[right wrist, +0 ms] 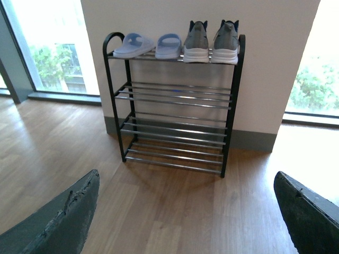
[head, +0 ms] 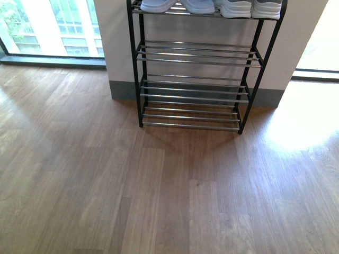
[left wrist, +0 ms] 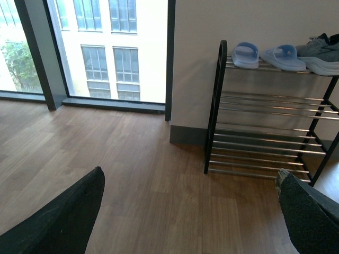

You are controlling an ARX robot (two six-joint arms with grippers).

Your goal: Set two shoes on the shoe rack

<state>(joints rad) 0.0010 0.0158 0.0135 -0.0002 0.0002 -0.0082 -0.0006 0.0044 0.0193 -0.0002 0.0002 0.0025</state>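
The black-framed shoe rack (right wrist: 230,95) stands against a white wall, its silver-rod tiers (head: 196,55) bare below the top. On its top tier sit two grey knit sneakers (right wrist: 211,42) with white soles, heels toward me, and beside them two pale blue slide sandals (right wrist: 145,46). The left wrist view shows the sandals (left wrist: 265,54) and one sneaker (left wrist: 320,53) on the same tier. In the front view only the shoes' lower edges (head: 212,6) show. My left gripper (left wrist: 190,211) is open over bare floor, well short of the rack. My right gripper (right wrist: 188,211) is open too, holding nothing.
Wood-plank floor (head: 159,185) stretches in front of the rack. Floor-to-ceiling windows (left wrist: 106,47) flank the wall section on the left, and another bright window (right wrist: 312,79) lies to the right. A grey skirting (head: 122,90) runs along the wall base.
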